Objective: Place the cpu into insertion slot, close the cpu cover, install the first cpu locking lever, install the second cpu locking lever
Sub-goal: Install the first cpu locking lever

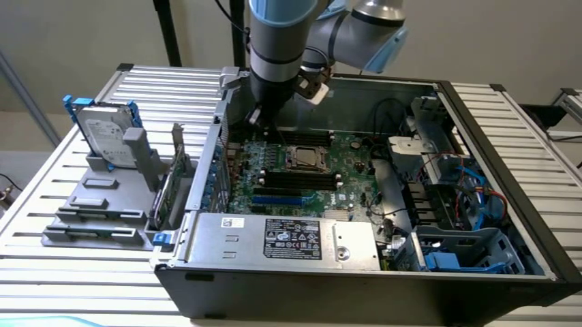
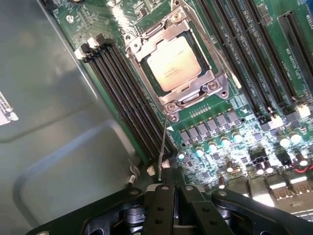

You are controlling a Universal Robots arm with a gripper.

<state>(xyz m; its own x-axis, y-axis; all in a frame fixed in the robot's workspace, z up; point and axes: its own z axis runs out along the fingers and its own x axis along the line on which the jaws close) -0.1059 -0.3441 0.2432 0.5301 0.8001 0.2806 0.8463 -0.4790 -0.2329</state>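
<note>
End effector (image 2: 171,177), pressed together, touches the locking lever (image 2: 164,142) just ahead; a glancing push could let the lever slip free.

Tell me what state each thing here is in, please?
cpu cover: closed down.
cpu: seated beneath it.
locking lever: sticking up, not latched.
gripper: shut, right by the lever's free end.
computer case: open, insides exposed.

Robotics lab, opened computer case (image 1: 364,289) (slatted bench (image 1: 64,269))
</note>
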